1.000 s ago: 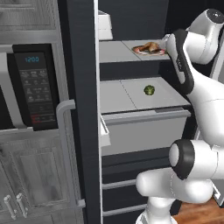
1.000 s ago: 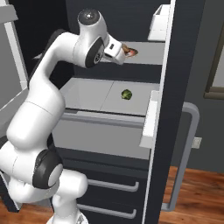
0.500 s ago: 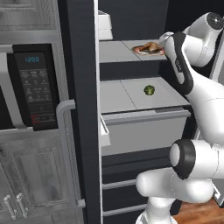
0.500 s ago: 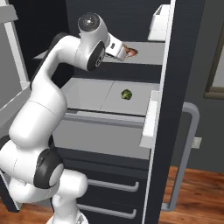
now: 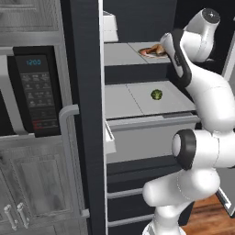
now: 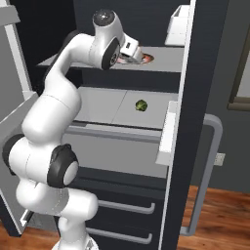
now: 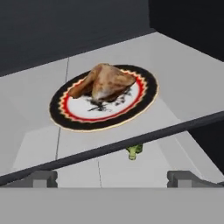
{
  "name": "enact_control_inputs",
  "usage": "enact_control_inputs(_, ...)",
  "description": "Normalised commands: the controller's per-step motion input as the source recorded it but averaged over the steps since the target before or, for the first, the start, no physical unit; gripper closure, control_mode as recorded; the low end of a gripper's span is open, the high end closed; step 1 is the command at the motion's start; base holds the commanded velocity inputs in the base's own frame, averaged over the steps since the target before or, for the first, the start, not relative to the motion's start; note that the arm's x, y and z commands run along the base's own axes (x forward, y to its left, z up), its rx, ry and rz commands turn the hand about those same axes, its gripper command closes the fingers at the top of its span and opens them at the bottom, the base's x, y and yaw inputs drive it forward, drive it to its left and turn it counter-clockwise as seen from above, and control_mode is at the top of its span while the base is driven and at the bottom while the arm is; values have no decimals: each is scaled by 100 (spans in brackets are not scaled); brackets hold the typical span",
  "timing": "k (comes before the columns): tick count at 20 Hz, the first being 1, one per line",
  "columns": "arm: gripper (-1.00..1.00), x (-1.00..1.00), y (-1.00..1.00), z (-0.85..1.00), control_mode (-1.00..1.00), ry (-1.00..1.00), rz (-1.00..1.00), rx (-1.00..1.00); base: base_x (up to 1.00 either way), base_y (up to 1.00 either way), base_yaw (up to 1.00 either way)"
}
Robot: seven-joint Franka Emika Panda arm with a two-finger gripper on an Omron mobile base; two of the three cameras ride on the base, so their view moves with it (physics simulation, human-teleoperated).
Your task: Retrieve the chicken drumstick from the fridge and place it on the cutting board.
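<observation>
Here's the fridge (image 5: pixel 87 114) standing open, door swung wide with its long grey handle (image 6: pixel 207 176) out to the side, and the white arm reaching up to the upper shelf (image 6: pixel 166 58). There's the chicken drumstick (image 7: pixel 105 81), golden-brown, lying on a round plate (image 7: pixel 146 94) with a black rim and a red zigzag band, and that plate sits flat on the upper shelf. From the left base view the chicken drumstick (image 5: pixel 153 49) peeks out just beside the hand; from the right it shows as a sliver (image 6: pixel 145 58) past the wrist. The gripper (image 7: pixel 113 178) hovers in front of the plate, short of it, and the two fingers (image 7: pixel 37 178) stand wide apart at the bottom of the hand view with nothing between them. One shelf down, a small green vegetable (image 5: pixel 156 94) sits alone on the light grey surface, well below the plate. Over to the left, the black-fronted microwave (image 5: pixel 34 92) glows with its blue display.
</observation>
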Motion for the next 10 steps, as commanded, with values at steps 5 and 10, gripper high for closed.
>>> enact_control_inputs(5,-100,56,-1,-1,-100,4,8,-6,0,0,0)
enact_control_inputs(10,-100,59,-2,-3,-100,0,9,-2,0,0,0)
